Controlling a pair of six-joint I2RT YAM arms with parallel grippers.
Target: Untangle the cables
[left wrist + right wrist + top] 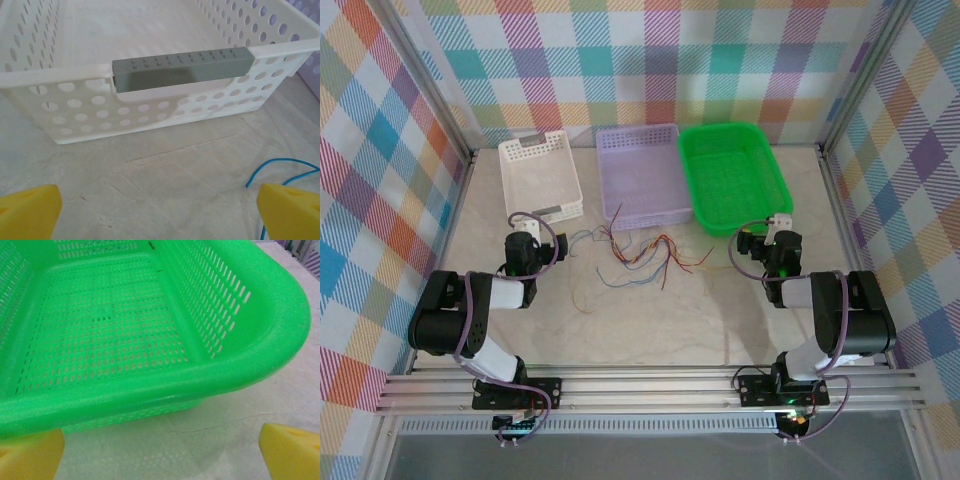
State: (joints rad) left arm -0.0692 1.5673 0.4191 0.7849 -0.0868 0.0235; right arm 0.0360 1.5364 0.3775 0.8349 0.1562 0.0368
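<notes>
The cables [640,258] lie in a loose tangle of thin blue, red and orange-yellow wires on the table, just in front of the purple basket. One blue cable [280,167] curls in beside the right yellow pad in the left wrist view. My left gripper [527,230] [160,212] is open over bare table, left of the tangle, facing the white basket. My right gripper [775,235] [162,452] is open too, right of the tangle, facing the green basket. Nothing sits between either pair of fingers.
Three empty baskets stand in a row at the back: white basket [542,175] [150,112] with a grey handle [180,67], purple basket [640,170], green basket [730,175] [150,385]. Checked walls and metal rails close in the table.
</notes>
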